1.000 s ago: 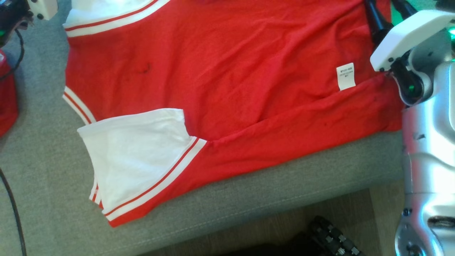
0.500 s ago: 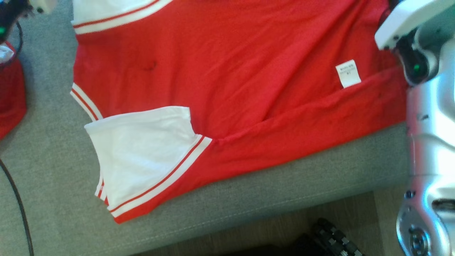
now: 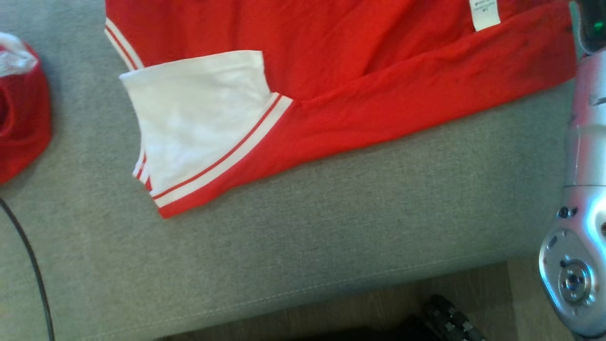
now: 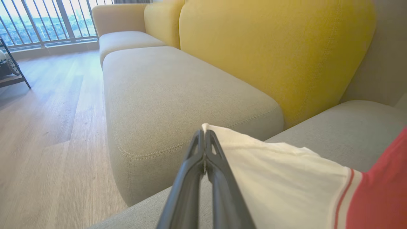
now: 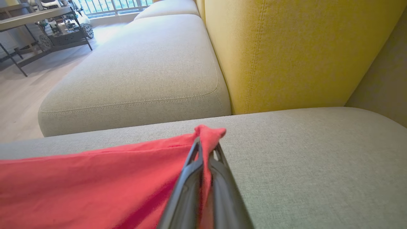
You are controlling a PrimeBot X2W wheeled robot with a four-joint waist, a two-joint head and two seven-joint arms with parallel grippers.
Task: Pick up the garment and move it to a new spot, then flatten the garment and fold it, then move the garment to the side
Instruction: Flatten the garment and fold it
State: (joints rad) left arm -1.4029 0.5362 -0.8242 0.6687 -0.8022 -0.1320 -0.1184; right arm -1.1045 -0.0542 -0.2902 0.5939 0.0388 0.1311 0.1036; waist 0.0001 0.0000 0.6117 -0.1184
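Note:
The garment [image 3: 378, 71] is a red shirt with white, red-striped sleeves, spread on a grey sofa cushion [image 3: 331, 227]. One white sleeve [image 3: 199, 118] lies folded over the red body, and a white label [image 3: 484, 14] shows near the hem. In the left wrist view my left gripper [image 4: 204, 132] is shut, with the corner of a white sleeve [image 4: 286, 184] pinched at its tips. In the right wrist view my right gripper [image 5: 206, 143] is shut on a red corner of the garment [image 5: 95, 184], which pokes up above the fingertips.
A second red bundle [image 3: 19, 109] lies at the cushion's left edge, beside a black cable [image 3: 28, 265]. My silver right arm [image 3: 582, 199] rises along the right side. Yellow back cushions [image 4: 270, 47] stand behind the seat. Wooden floor [image 3: 378, 303] runs below the cushion's front edge.
The garment has moved over the cushion and now sits higher in the head picture. My right gripper has shut on the garment's red corner.

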